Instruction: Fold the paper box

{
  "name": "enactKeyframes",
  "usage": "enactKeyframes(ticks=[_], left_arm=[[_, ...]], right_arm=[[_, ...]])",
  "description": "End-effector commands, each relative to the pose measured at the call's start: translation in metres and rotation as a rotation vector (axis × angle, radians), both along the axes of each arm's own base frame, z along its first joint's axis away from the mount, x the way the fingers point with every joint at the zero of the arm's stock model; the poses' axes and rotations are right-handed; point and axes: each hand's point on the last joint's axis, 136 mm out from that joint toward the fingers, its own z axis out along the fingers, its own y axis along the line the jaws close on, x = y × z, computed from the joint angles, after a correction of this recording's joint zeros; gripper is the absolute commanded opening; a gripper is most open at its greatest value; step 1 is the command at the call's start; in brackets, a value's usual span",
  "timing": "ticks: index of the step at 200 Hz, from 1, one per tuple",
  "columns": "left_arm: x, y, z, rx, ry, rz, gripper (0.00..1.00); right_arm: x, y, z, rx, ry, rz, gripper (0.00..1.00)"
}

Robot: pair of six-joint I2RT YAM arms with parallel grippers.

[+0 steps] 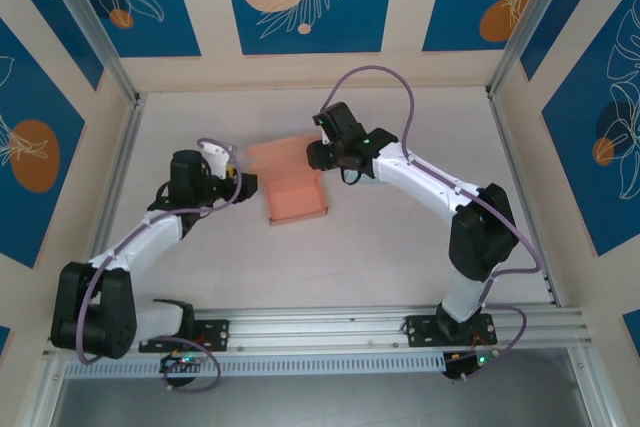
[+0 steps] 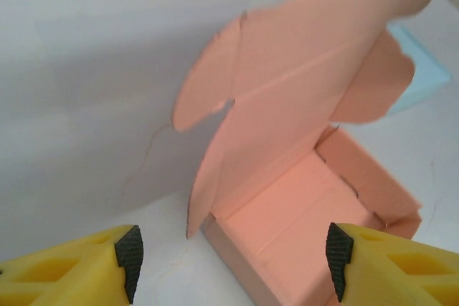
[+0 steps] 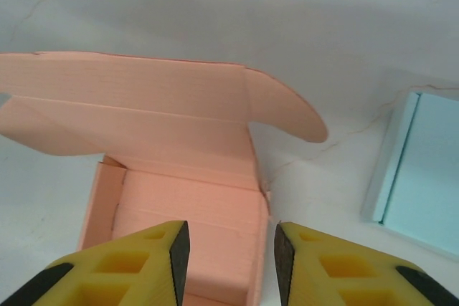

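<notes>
Openly, left claw (image 2: 233, 256) and right claw (image 3: 231, 252) flank the paper box (image 1: 297, 199) edges.

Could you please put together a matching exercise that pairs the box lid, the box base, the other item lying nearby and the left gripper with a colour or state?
Things:
1. box lid
2. box base
3. other item
4. left gripper

Colour or state:
A. open, holding nothing
B. pale blue
C. raised, not folded down
D. walls up, interior empty

Pairs: 1-C, 2-D, 3-B, 4-A
</notes>
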Motion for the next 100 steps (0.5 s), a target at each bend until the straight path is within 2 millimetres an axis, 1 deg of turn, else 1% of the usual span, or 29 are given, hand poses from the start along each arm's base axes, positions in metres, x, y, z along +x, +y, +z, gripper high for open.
enactKeyframes(ticks=[1, 37, 52, 74, 100], left_arm=[[0.007, -0.003, -0.002, 0.071, -0.016, -0.035, 0.69], [0.018, -0.012, -0.010, 0.063, -0.001, -0.046, 0.65], [0.022, -0.014, -0.010, 0.066, -0.007, -0.041, 0.64], [0.027, -0.017, -0.009, 0.079, -0.021, -0.034, 0.57], [0.033, -0.016, -0.011, 0.108, -0.011, -0.013, 0.52]], right_arm=[[0.006, -0.002, -0.008, -0.036, 0.007, 0.003, 0.42], [0.011, 0.001, -0.018, -0.045, 0.029, 0.009, 0.43], [0.013, 0.002, -0.022, -0.052, 0.033, 0.004, 0.43], [0.017, 0.004, -0.025, -0.061, 0.023, 0.003, 0.43], [0.023, 0.007, -0.029, -0.076, 0.023, 0.007, 0.43]])
